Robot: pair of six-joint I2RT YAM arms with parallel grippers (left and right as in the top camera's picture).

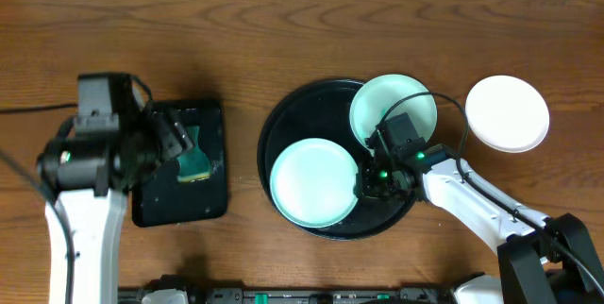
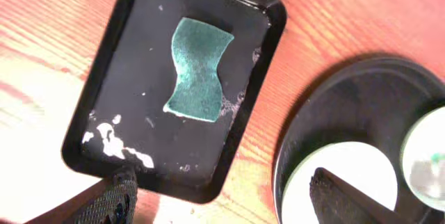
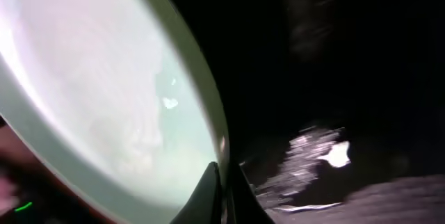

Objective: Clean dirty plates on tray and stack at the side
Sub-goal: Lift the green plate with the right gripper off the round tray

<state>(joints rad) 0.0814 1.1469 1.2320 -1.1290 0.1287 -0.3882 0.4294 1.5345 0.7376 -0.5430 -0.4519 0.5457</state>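
Observation:
The round black tray [image 1: 302, 115] holds two pale-mint plates. One plate [image 1: 314, 183] lies at the tray's front left. A second plate [image 1: 394, 108] sits at the far right, overlapping the rim. A third, white plate [image 1: 507, 112] lies on the table to the right of the tray. My right gripper [image 1: 363, 179] is shut on the right rim of the front plate, as the right wrist view shows, with its fingers [image 3: 224, 182] pinching the plate [image 3: 104, 78]. My left gripper [image 2: 226, 200] is open and empty above the sponge tray.
A rectangular black tray [image 1: 179, 211] left of the round tray holds a green sponge [image 1: 196, 158], which also shows in the left wrist view [image 2: 198, 67]. Shiny water drops lie in its corner. The left wrist view shows the round tray [image 2: 361, 106] and both its plates.

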